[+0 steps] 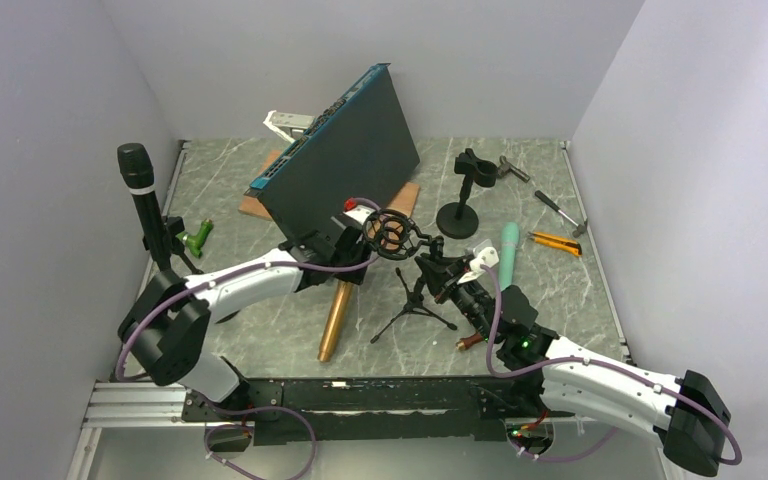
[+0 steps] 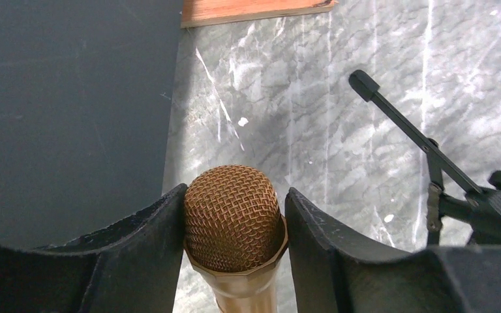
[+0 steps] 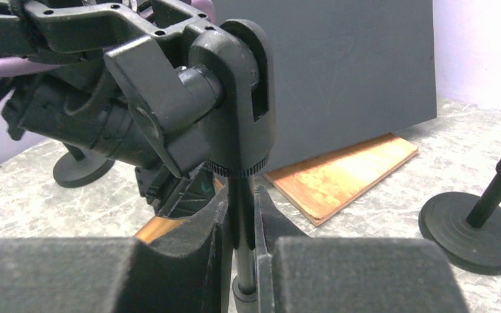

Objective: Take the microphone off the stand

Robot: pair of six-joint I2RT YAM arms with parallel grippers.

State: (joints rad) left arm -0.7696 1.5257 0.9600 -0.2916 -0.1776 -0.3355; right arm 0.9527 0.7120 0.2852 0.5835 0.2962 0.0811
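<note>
The gold microphone (image 1: 335,322) hangs tilted, tail toward the near edge, beside and outside the black shock-mount ring (image 1: 392,232) of the tripod stand (image 1: 415,308). My left gripper (image 1: 352,262) is opening around its mesh head (image 2: 231,222), one finger on each side of it in the left wrist view (image 2: 236,192). My right gripper (image 1: 452,283) is shut on the stand's thin pole (image 3: 242,225), just under the swivel joint (image 3: 235,117); the fingers (image 3: 189,261) press it from both sides. One tripod leg (image 2: 404,130) shows in the left wrist view.
A leaning dark panel (image 1: 345,160) on a wooden board (image 1: 257,207) stands close behind the left gripper. A black microphone on a stand (image 1: 138,180) is far left. A round-base clip stand (image 1: 463,200), teal microphone (image 1: 508,250), yellow knife (image 1: 557,243) and screwdriver (image 1: 558,208) lie right.
</note>
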